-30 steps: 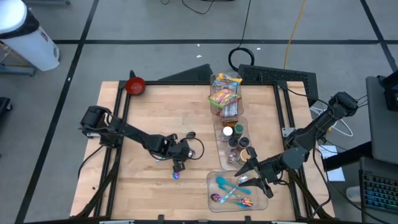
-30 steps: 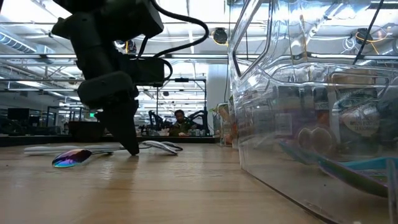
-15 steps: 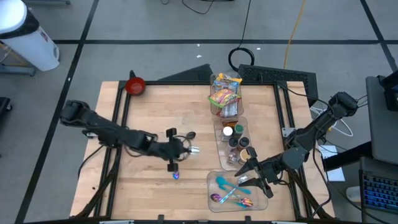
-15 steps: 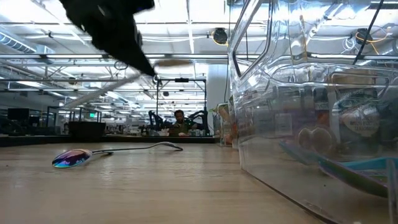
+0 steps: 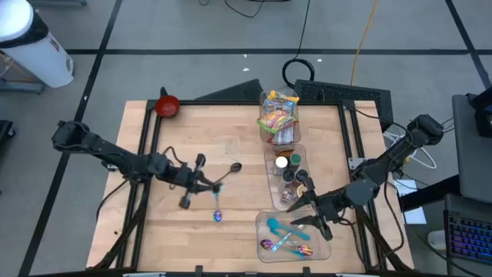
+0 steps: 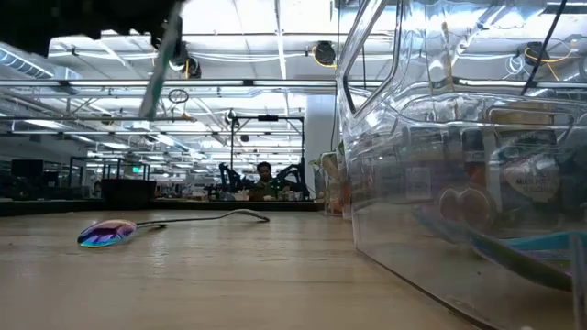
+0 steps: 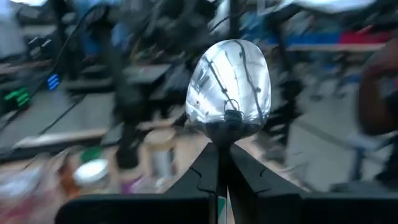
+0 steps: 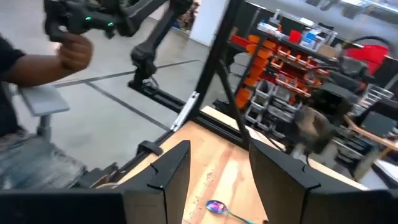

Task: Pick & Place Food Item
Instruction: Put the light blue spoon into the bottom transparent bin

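Slip risk: left gripper (image 7: 219, 163) fingers pinched only the silver spoon (image 7: 229, 81) neck mid-air; right gripper (image 8: 214, 168) fingers apart near desk's front-right corner.

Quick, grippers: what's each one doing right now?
Left gripper: shut on a silver spoon, lifted off the table.
Right gripper: open, holding nothing.

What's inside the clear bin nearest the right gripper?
The clear bin holds teal utensils and a purple-bowled spoon. The right gripper, open above its edge, covers part of the contents; what lies beneath it cannot be seen.
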`<state>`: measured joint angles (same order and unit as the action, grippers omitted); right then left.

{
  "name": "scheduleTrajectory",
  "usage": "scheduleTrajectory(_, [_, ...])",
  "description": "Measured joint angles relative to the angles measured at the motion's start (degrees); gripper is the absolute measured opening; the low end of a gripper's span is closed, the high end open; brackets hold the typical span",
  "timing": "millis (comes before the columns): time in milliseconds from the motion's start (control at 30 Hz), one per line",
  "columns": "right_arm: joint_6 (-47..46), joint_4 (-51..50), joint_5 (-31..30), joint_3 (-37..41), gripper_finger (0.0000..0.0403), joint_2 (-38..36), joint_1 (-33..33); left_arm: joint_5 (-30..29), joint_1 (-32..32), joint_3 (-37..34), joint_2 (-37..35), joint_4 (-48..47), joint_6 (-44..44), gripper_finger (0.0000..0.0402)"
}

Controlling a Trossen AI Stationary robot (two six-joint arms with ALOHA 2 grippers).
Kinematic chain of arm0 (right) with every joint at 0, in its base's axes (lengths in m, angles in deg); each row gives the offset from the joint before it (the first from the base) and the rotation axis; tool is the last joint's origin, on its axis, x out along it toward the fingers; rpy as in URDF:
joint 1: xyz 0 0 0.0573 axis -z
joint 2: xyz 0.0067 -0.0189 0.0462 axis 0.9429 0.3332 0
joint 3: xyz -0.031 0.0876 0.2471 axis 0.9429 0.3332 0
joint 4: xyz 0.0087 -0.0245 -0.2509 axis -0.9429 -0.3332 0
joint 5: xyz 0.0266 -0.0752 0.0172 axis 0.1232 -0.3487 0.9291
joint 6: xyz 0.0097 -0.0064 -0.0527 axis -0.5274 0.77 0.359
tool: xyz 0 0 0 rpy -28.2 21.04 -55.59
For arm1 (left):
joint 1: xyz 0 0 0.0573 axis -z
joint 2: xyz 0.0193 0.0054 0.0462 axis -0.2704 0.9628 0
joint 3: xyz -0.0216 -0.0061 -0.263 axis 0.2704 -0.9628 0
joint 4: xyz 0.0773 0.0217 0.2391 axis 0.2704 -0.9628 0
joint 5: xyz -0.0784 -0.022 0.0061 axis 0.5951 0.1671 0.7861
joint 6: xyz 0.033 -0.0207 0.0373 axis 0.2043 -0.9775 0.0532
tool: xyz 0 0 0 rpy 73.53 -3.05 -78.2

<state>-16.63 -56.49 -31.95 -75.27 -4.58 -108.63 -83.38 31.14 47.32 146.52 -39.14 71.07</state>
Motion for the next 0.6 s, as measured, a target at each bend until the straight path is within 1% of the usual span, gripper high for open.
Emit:
scheduleTrajectory(67, [-1.56,0.85,0.04,-0.04,0.0155,0.96,1.62,3.44,0.03,-1.45,0.04,5.06,-0.04,0.0012])
scheduleTrajectory(167, [-4.12,3.97,0.07,-0.02,0.0155,3.69,4.51,7.41,0.38,-1.25,0.07,9.00,0.60,0.0010])
scheduleTrajectory(233, [-4.81,7.00,0.10,-0.02,0.0155,6.32,6.56,9.34,0.87,-0.21,0.19,9.59,1.48,0.0010])
scheduleTrajectory(333, [-4.11,11.64,0.78,-0.02,0.0155,10.65,9.56,10.27,2.07,1.83,1.79,9.63,2.00,0.0010])
scheduleTrajectory(400, [-4.00,15.77,3.64,-0.02,0.0155,13.71,11.80,10.30,2.98,3.22,2.88,9.22,2.51,0.0010])
scheduleTrajectory(500, [-5.48,22.42,10.13,-0.10,0.0158,18.32,14.43,10.29,3.94,6.08,5.57,9.67,4.24,0.0012])
scheduleTrajectory(567, [-6.86,24.21,13.91,-1.21,0.0168,21.30,15.74,10.30,4.23,8.55,8.11,9.22,4.65,0.0011])
scheduleTrajectory(600, [-7.58,24.15,14.75,-1.83,0.0177,22.49,16.20,10.30,4.23,9.69,9.29,8.89,4.54,0.0010])
